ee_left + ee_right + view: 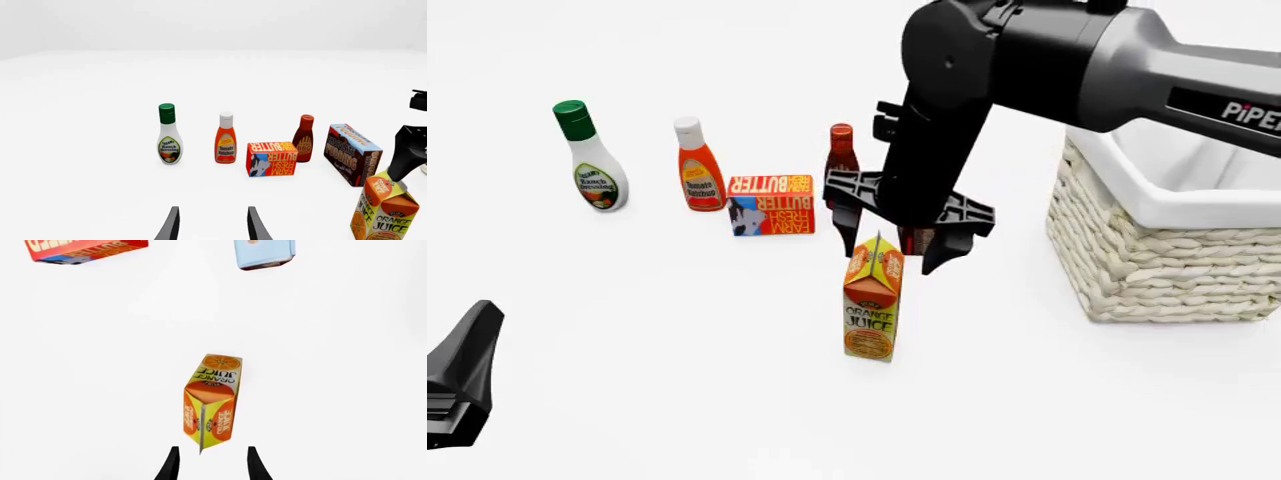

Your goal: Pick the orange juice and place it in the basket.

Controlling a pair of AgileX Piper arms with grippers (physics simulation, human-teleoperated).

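The orange juice (872, 300) carton stands upright on the white table, in front of the row of groceries. It also shows in the left wrist view (387, 210) and from above in the right wrist view (210, 400). My right gripper (897, 243) hangs open just over its gable top, a finger on either side, touching nothing; the right wrist view shows the gripper (212, 465) with the gable's ridge in line with the gap. The basket (1174, 270) of cream wicker with white lining sits at the right. My left gripper (212, 227) is open and empty at the near left (461, 385).
Behind the carton stand a ranch dressing bottle (590, 165), a ketchup bottle (698, 170), a butter box (771, 205) and a BBQ sauce bottle (841, 150). A chocolate pudding box (352, 152) lies close behind the carton, hidden by the right arm in the front view.
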